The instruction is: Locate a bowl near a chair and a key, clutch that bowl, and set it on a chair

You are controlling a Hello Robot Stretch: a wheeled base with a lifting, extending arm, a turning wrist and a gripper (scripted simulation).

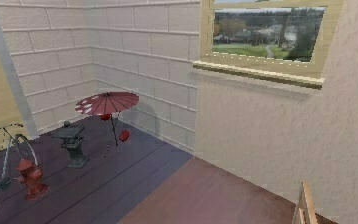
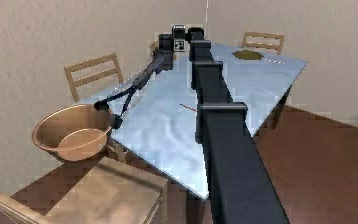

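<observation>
Nearest us, our dark arm rises from the bottom edge and stretches far out over the pale blue tabletop, ending at two white squares. From there the jaws slant down toward the arm side view's left and hold a copper bowl, which hangs just past the tabletop's edge, above a wooden chair. We see a second chair behind the tabletop and a third chair at its far end. Ahead, a window sits in a pale wall, and a red parasol stands on dark floorboards by white brick
</observation>
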